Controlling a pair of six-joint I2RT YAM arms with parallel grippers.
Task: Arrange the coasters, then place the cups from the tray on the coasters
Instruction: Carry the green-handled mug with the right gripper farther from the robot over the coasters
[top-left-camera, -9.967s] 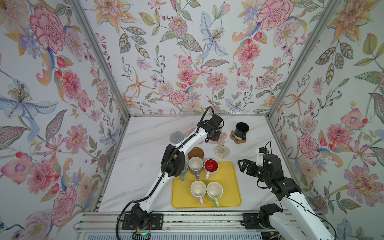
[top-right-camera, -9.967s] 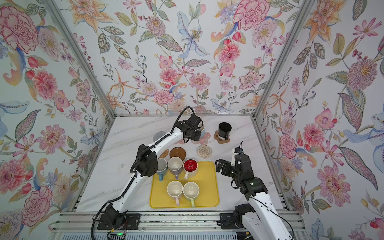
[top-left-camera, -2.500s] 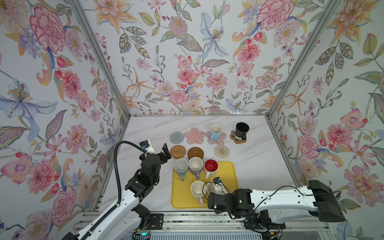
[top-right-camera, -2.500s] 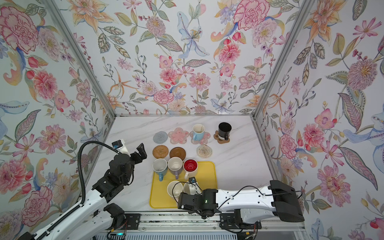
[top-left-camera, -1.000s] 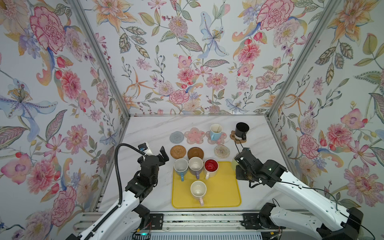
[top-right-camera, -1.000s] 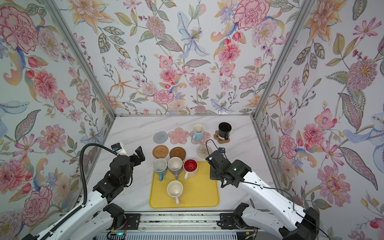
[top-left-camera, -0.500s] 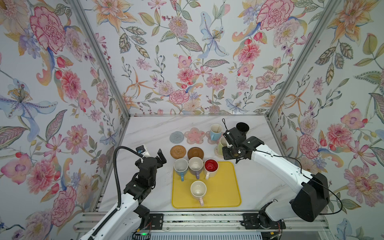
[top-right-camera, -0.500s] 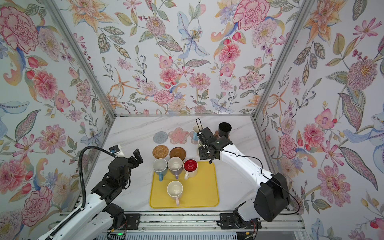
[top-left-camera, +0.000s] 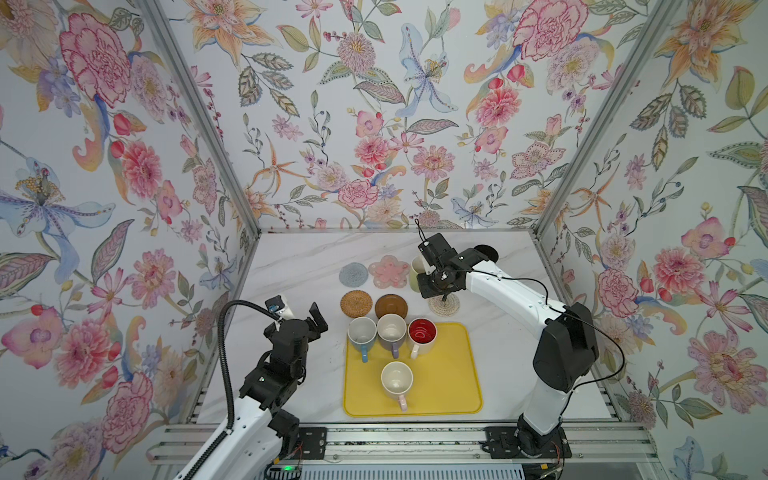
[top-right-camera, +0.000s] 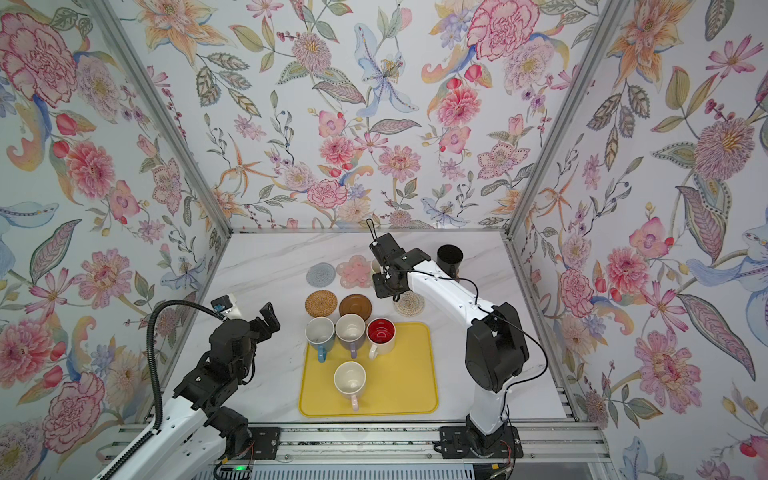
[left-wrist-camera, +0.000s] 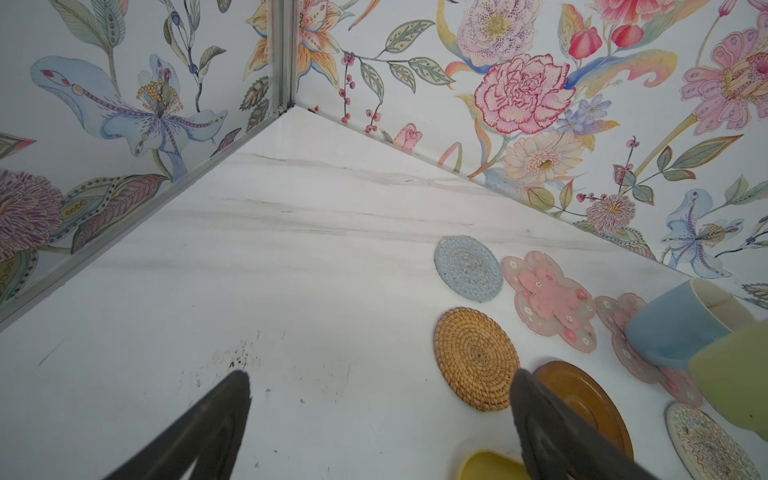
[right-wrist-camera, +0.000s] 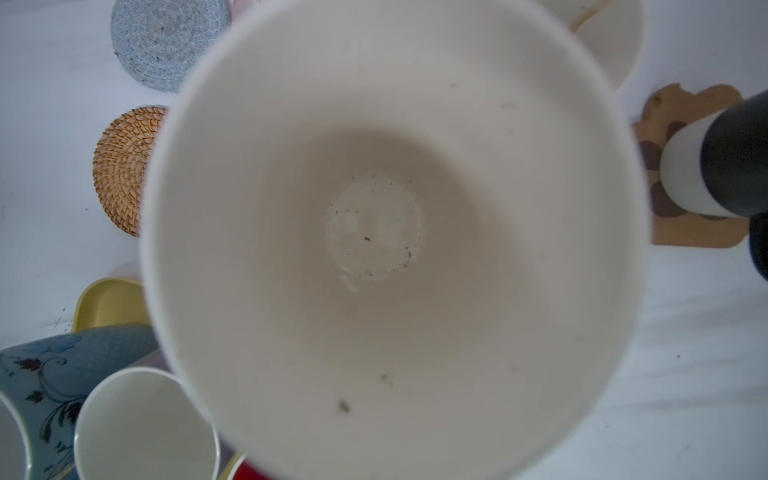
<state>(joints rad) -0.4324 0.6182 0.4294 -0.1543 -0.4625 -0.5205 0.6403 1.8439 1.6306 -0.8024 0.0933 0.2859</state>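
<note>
Right jaws clamped on pale green cup (top-left-camera: 415, 275) near cream rope coaster (top-left-camera: 451, 308), left jaws wide apart, empty

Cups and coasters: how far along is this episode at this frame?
Done: seven coasters laid out; black cup sits on the paw coaster, a blue cup on a pink flower coaster. In hand: right gripper holds the pale green cup aloft near the rope spiral coaster. Remaining: four cups on the tray; left gripper open, empty.

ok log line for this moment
right gripper: shut on green cup, by rope coaster | left gripper: open, left of tray | tray: four cups
</note>
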